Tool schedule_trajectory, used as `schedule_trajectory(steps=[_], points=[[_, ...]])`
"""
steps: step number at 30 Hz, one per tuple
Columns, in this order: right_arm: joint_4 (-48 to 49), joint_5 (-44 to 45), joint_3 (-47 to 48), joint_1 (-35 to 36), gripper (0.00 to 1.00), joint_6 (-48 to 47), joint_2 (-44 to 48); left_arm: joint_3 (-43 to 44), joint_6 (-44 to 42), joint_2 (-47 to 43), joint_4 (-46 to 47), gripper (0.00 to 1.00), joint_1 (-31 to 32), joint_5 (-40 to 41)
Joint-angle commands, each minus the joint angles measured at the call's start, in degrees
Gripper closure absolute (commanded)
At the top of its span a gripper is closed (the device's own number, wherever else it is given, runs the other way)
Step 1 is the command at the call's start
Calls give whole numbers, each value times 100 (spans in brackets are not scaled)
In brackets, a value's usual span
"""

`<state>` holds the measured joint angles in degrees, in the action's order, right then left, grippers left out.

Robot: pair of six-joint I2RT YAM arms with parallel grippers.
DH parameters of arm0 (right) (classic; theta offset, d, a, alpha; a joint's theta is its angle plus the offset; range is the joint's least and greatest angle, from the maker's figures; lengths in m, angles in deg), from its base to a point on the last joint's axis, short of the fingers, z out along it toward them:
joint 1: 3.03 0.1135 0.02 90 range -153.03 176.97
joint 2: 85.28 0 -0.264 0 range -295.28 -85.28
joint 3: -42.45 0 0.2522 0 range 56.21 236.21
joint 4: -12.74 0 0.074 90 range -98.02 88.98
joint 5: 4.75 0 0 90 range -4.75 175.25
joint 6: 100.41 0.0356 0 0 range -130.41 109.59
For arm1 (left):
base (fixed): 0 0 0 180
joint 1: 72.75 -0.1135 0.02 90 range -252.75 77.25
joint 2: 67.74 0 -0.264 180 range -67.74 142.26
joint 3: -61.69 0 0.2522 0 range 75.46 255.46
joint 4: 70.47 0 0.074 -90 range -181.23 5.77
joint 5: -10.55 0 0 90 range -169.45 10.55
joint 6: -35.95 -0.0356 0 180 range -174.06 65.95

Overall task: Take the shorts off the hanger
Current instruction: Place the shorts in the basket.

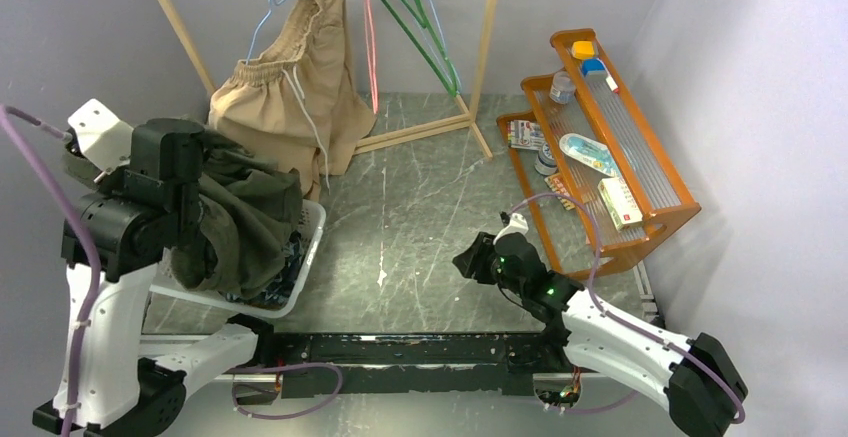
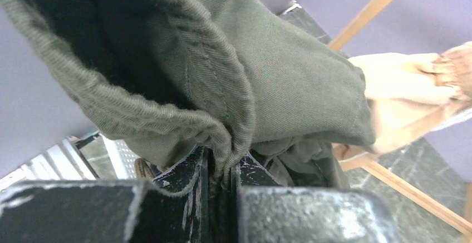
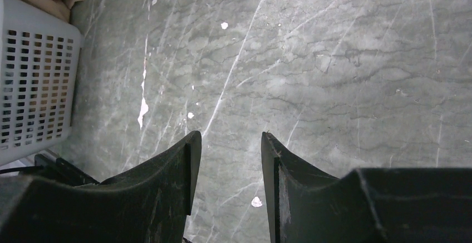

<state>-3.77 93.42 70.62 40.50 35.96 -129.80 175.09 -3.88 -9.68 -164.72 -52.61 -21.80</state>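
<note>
Olive-green fabric shorts hang clenched in your left tool above a white perforated basket; your right tool gapes empty.

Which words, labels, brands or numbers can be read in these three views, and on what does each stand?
None can be read in any view.
White and red box on the orange rack: printing too small.
Blue and white packet: blurred.
Colourful packet: blurred.
The olive green shorts and white basket: no markings visible.
</note>
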Motion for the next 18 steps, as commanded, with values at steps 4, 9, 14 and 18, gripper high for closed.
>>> schedule_trajectory(steps=[4, 9, 14, 18], points=[[238, -23, 188, 7, 52, -89, -88, -69, -775, 365, 45, 93, -866, 205], [409, -31, 63, 11, 52, -9, -126, -297, -850, 472, 46, 93, -1140, 358], [629, -167, 100, 9, 52, -23, -430, -1753, -297, 887, 352, 93, -1166, -109], [465, -218, 264, 7, 52, -128, -614, -2896, -183, 1066, 1336, 93, -1361, -897]])
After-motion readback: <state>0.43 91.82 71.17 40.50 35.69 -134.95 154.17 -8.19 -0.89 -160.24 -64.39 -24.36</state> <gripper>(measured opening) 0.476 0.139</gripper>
